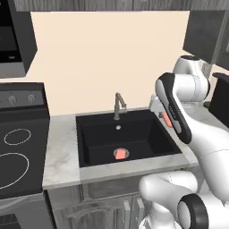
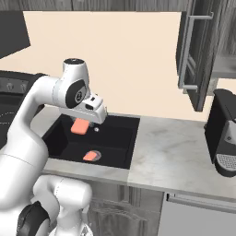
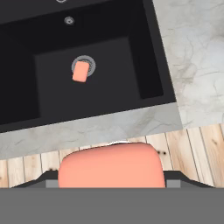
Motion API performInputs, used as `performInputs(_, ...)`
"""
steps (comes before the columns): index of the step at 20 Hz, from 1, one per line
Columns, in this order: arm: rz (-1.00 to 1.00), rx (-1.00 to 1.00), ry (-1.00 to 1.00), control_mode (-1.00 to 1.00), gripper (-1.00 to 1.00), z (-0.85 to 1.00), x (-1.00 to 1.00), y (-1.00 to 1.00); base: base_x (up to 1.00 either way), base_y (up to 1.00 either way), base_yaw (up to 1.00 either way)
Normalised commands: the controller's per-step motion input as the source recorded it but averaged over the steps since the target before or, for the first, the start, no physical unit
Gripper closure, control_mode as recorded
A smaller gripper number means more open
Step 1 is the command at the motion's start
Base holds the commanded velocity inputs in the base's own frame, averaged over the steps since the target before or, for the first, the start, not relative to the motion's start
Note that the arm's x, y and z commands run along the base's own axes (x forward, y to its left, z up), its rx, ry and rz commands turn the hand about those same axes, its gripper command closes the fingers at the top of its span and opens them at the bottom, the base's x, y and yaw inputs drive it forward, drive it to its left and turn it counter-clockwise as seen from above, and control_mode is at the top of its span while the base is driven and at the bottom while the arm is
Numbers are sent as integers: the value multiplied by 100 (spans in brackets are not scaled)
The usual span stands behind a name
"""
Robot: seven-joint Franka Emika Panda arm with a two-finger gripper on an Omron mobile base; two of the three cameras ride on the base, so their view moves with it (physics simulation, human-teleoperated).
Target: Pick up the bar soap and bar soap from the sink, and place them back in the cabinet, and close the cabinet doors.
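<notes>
Two soaps are visible. One soap is pinched in the claw, held in the air in front of the sink; in the hand view this soap sits between the claw's dark tips at the bottom, and in the left base view it shows as an orange sliver behind the forearm, over the sink's right rim. The second soap lies on the floor of the sink, directly on the round drain; the hand view shows it covering most of the drain.

The faucet stands at the far rim of the sink, against the cream wall. Marble worktop surrounds the basin, a narrow strip on its left and a broad stretch on its right. A stovetop with white rings lies left of the sink, just beside the worktop strip. A black coffee machine stands on the worktop well to the right.

The cabinet hangs on the wall above and to the right of the sink. Its door stands swung open, with a long silver handle facing the room; the grey inner shelf shows behind it. Base cabinets run below the worktop. Wooden floor shows beyond the worktop's near edge in the hand view.
</notes>
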Motion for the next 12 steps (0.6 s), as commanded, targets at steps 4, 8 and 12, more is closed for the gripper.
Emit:
performInputs(4, 0, 0, 0, 100, 100, 0, 0, 0, -50, -8, 0)
performInputs(8, 0, 0, 0, 100, 100, 0, 0, 0, -54, -28, 0)
performInputs(12, 0, 0, 0, 100, 100, 0, 0, 0, -42, -39, 0)
